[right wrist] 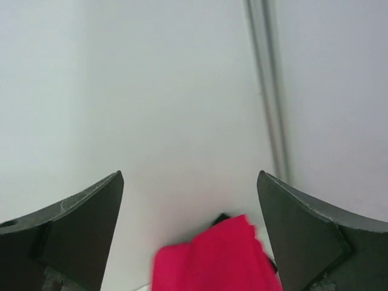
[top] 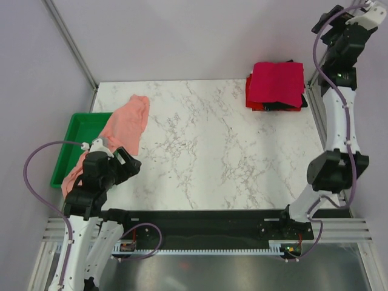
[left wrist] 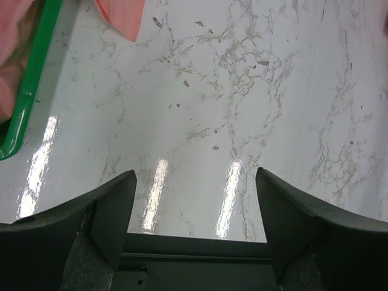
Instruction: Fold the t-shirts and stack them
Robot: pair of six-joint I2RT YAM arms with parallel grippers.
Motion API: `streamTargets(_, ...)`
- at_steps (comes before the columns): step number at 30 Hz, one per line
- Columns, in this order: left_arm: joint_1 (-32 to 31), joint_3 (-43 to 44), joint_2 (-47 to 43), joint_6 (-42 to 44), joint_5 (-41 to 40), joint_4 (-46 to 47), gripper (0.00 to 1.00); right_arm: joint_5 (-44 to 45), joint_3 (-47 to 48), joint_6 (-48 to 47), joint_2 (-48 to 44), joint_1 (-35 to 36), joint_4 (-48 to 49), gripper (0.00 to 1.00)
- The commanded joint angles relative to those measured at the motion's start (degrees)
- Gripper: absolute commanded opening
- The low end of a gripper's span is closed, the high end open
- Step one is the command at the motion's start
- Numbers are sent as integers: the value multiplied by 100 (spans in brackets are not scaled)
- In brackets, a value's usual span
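A folded crimson t-shirt tops a stack at the table's back right corner. A black t-shirt and a bright red one peek out beneath it. The salmon-pink t-shirt lies unfolded, draped from the tray onto the table at the left. My right gripper is raised high beside the stack and stands open, empty, with the crimson t-shirt below it. My left gripper hovers low by the pink shirt's near end, open over bare marble, the pink cloth close by on the left.
A green plastic tray sits at the table's left edge, its rim to the left of my left gripper. A metal frame post runs up the wall behind the stack. White marble table lies between the two arms.
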Motion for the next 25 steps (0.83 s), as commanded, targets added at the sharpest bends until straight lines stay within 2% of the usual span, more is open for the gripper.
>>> streamTargets(1, 35, -17, -157, -177, -165, 239, 87, -1066, -1372, 1632, -1273, 310, -276, 98)
streamTargets(2, 26, -17, -174, -177, -165, 230, 87, -1084, -2028, 1591, -1554, 521, -590, 98)
streamTargets(3, 8, -17, -192, -177, -173, 239, 87, -719, -2348, 1529, -2088, 1019, -723, 98)
streamTargets(6, -62, -16, -201, -160, -156, 221, 87, -365, -3658, 1659, -2986, 2258, -1023, 98)
streamTargets(8, -97, -8, -210, -160, -147, 221, 87, -424, -4613, 2254, -3340, 2709, -1251, 98)
streamTargets(11, -150, 1, -210, -160, -138, 230, 87, -775, -5783, 2513, -3771, 3562, -1322, 98)
streamTargets(15, -150, -16, -183, -151, -129, 230, 87, -786, -6700, 2811, -4017, 4904, -1419, 98)
streamTargets(18, -159, -8, -131, -142, -121, 230, 87, -495, -7325, 3066, -4228, 5573, -1235, 98)
streamTargets(22, -159, 1, -52, -133, -103, 230, 86, -65, -7904, 3408, -4299, 6112, -1138, 98)
streamTargets(25, -159, 1, -7, -133, -103, 221, 87, 505, -7933, 3576, -4133, 6446, -1251, 98)
